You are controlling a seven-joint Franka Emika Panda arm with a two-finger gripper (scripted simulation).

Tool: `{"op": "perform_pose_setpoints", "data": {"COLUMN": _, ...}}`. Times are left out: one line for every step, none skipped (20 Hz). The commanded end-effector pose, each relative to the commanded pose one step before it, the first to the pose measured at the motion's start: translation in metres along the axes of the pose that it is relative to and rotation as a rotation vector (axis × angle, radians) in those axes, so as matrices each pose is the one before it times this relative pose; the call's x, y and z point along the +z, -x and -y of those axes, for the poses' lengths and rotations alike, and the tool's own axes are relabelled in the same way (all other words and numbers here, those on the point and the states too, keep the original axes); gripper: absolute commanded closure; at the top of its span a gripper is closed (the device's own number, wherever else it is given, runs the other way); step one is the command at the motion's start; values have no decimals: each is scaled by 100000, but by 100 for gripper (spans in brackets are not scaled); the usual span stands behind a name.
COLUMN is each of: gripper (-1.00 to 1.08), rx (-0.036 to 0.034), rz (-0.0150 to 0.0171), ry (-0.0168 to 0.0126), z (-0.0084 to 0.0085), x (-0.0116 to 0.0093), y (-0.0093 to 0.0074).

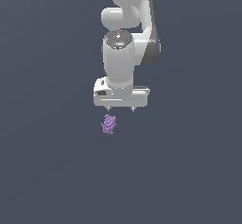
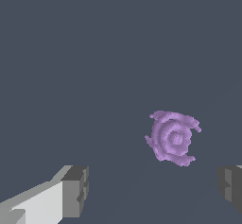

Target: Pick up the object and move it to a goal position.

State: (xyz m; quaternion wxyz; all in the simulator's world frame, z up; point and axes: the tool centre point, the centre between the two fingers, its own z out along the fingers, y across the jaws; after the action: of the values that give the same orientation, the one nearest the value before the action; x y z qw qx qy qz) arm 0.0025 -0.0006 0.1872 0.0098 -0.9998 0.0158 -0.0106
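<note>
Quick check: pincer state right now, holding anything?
Pincer: open, holding nothing; the purple figurine lies apart from both fingers.

The white Panda arm (image 1: 130, 10) comes down from the top of the exterior view, its last links stacked nearly vertical with the wrist pointing straight down. The gripper (image 1: 120, 108) hangs below the wide hand body, its two short fingertips (image 1: 109, 108) spread wide apart with nothing between them. In the wrist view the grey finger pads (image 2: 75, 190) stand far apart at either side. The tips seem to hang clear of the ground, though the flat shading makes height hard to judge.
</note>
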Motion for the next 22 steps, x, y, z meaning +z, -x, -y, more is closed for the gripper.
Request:
{"op": "perform_pose_setpoints", "data": {"gripper": -92, "rx": 4091, "rz": 440, "ry": 205, "z": -1055, "x": 1414, "y": 15}}
{"op": "perform_pose_setpoints", "data": {"gripper": -92, "rx": 2086, "rz": 161, "ry": 124, "z": -522, "x": 704, "y": -13}}
{"op": "perform_pose_setpoints", "data": {"gripper": -92, "rx": 2297, "rz": 173, "ry": 161, "z": -581, "x": 776, "y": -12}}
{"op": "perform_pose_setpoints", "data": {"gripper": -92, "rx": 2451, "rz": 179, "ry": 199, "z": -626, "x": 828, "y": -12}}
{"op": "perform_pose_setpoints", "data": {"gripper": -92, "rx": 2283, "rz": 161, "ry": 210, "z": -587, "x": 771, "y": -10}}
{"op": "perform_pose_setpoints", "data": {"gripper": -92, "rx": 2063, "rz": 140, "ry": 210, "z": -534, "x": 697, "y": -9}}
{"op": "perform_pose_setpoints", "data": {"gripper": -92, "rx": 1844, "rz": 120, "ry": 204, "z": -481, "x": 623, "y": -9}}
{"op": "perform_pose_setpoints", "data": {"gripper": -92, "rx": 1625, "rz": 102, "ry": 193, "z": -427, "x": 549, "y": -8}}
{"op": "perform_pose_setpoints", "data": {"gripper": -92, "rx": 1405, "rz": 85, "ry": 177, "z": -370, "x": 476, "y": -7}}
{"op": "perform_pose_setpoints", "data": {"gripper": -92, "rx": 1188, "rz": 70, "ry": 156, "z": -315, "x": 402, "y": -6}}
{"op": "perform_pose_setpoints", "data": {"gripper": -92, "rx": 971, "rz": 55, "ry": 133, "z": -258, "x": 329, "y": -5}}
{"op": "perform_pose_setpoints", "data": {"gripper": -92, "rx": 754, "rz": 42, "ry": 106, "z": -201, "x": 255, "y": -4}}
{"op": "perform_pose_setpoints", "data": {"gripper": -92, "rx": 542, "rz": 29, "ry": 78, "z": -146, "x": 182, "y": -3}}
{"op": "perform_pose_setpoints", "data": {"gripper": -92, "rx": 320, "rz": 17, "ry": 47, "z": -85, "x": 109, "y": -2}}
{"op": "perform_pose_setpoints", "data": {"gripper": -92, "rx": 96, "rz": 5, "ry": 14, "z": -22, "x": 36, "y": 1}}
{"op": "perform_pose_setpoints", "data": {"gripper": -92, "rx": -558, "rz": 129, "ry": -38, "z": 91, "x": -142, "y": 42}}
{"op": "perform_pose_setpoints", "data": {"gripper": -92, "rx": 0, "rz": 0, "ry": 0, "z": 2, "x": 41, "y": 1}}
{"op": "perform_pose_setpoints", "data": {"gripper": -92, "rx": 0, "rz": 0, "ry": 0, "z": 5, "x": 121, "y": 3}}
{"op": "perform_pose_setpoints", "data": {"gripper": -92, "rx": 0, "rz": 0, "ry": 0, "z": 9, "x": 201, "y": 5}}
{"op": "perform_pose_setpoints", "data": {"gripper": -92, "rx": 67, "rz": -14, "ry": 6, "z": -28, "x": 273, "y": 3}}
{"op": "perform_pose_setpoints", "data": {"gripper": -92, "rx": 48, "rz": -10, "ry": 4, "z": -13, "x": 354, "y": 8}}
{"op": "perform_pose_setpoints", "data": {"gripper": -92, "rx": 67, "rz": -14, "ry": 7, "z": -22, "x": 429, "y": 10}}
